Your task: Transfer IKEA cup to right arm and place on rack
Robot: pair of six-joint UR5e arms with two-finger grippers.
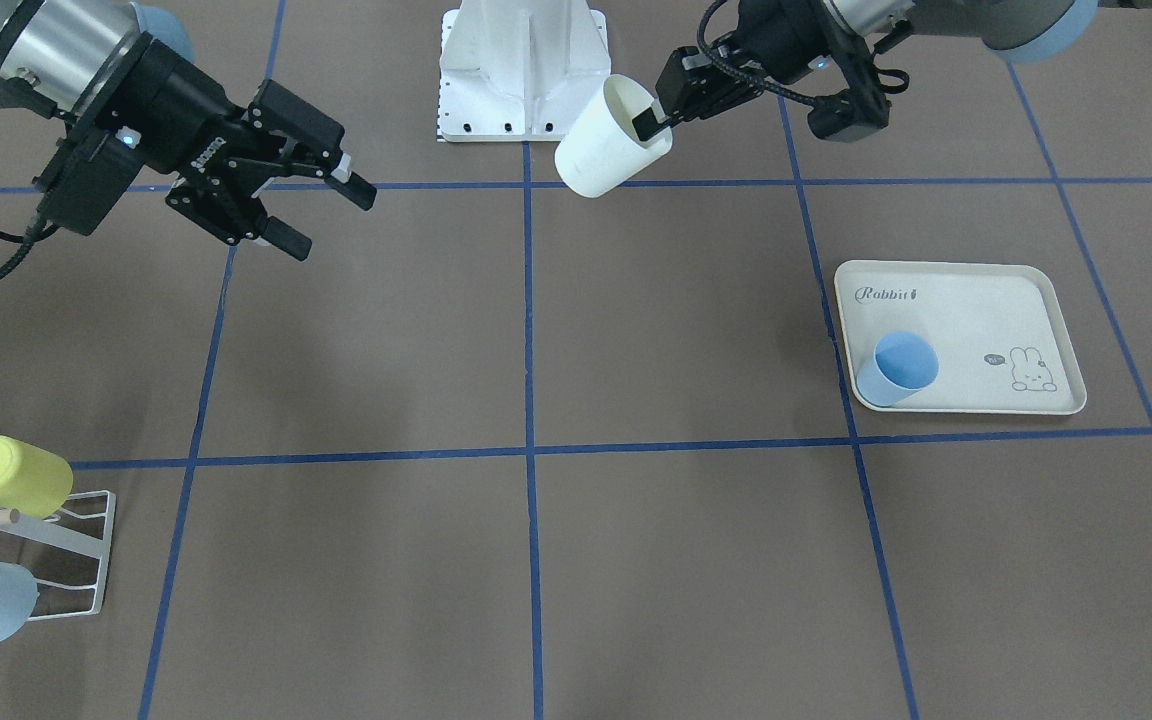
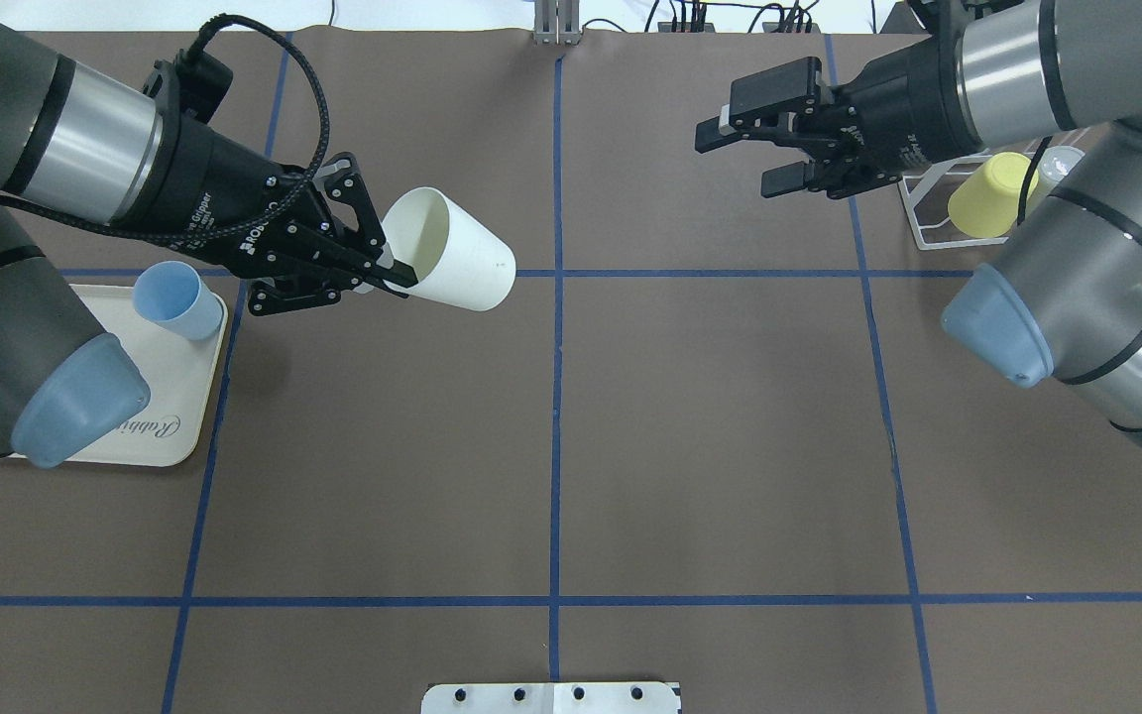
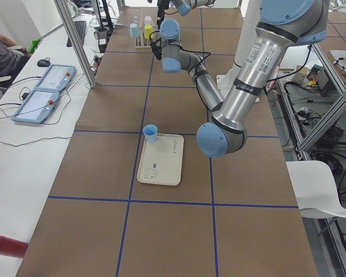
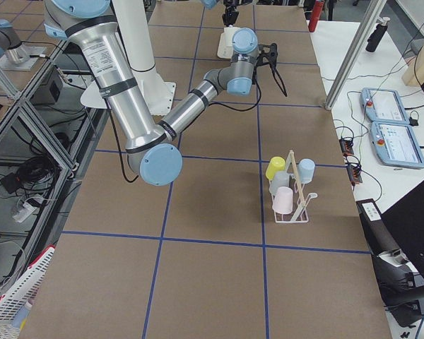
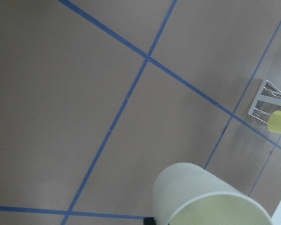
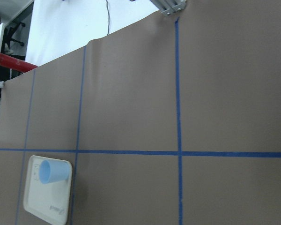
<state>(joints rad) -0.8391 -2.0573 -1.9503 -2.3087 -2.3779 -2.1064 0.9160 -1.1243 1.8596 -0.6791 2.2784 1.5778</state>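
The left hand (image 2: 398,278) pinches the white cup (image 2: 452,253) by its rim, above the counter (image 2: 710,446), well apart from the rack (image 2: 918,226); the cup's long axis lies tilted, base toward the rack; the right hand (image 2: 742,159), fingers spread, hangs between cup and rack.

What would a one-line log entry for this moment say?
left gripper: shut on white cup, rim pinched, airborne | right gripper: open, empty, apart from cup | rack: cup not placed
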